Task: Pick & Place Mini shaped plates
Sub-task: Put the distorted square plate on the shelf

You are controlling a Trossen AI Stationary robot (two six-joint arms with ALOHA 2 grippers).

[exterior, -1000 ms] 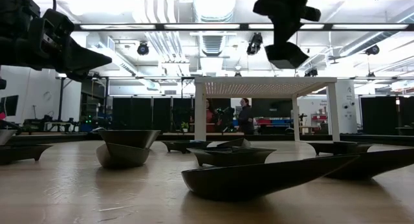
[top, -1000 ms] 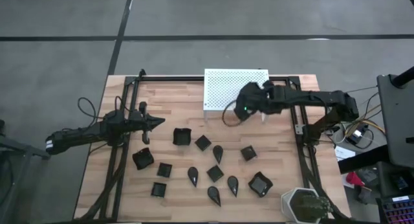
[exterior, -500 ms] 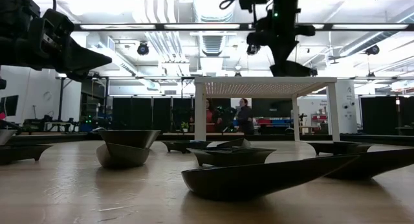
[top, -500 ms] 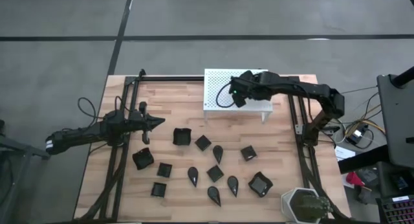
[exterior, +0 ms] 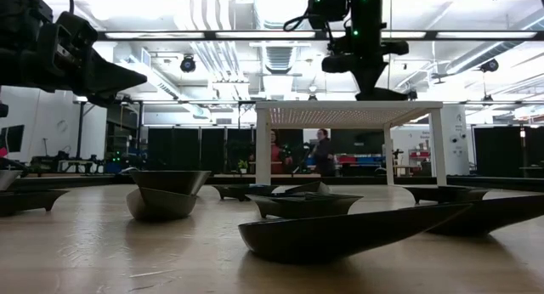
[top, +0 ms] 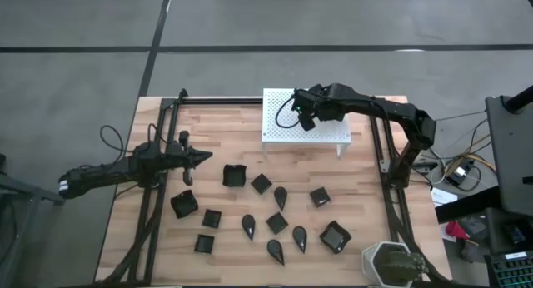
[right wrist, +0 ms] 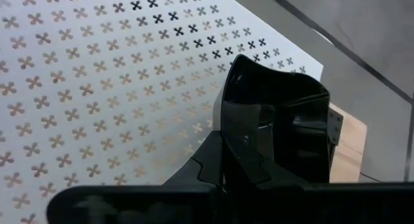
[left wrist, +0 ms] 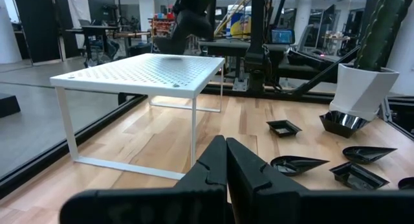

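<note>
High view shows a pale wooden plank table framed by black rails, standing on a grey floor crossed by dark lines. Low view looks past it into a bright hall with ceiling lights, where people stand far behind the white perforated metal stand. A white pot with a green plant sits at the table's corner, well apart from both grippers.

The right arm reaches over the stand's top, and the right gripper is clamped on a small glossy black square plate, held just above the perforated sheet. The remaining mini shaped plates, square and teardrop, lie scattered on the wood between the two arms. The left gripper hangs low above the table beside them, fingers pressed together and empty.
</note>
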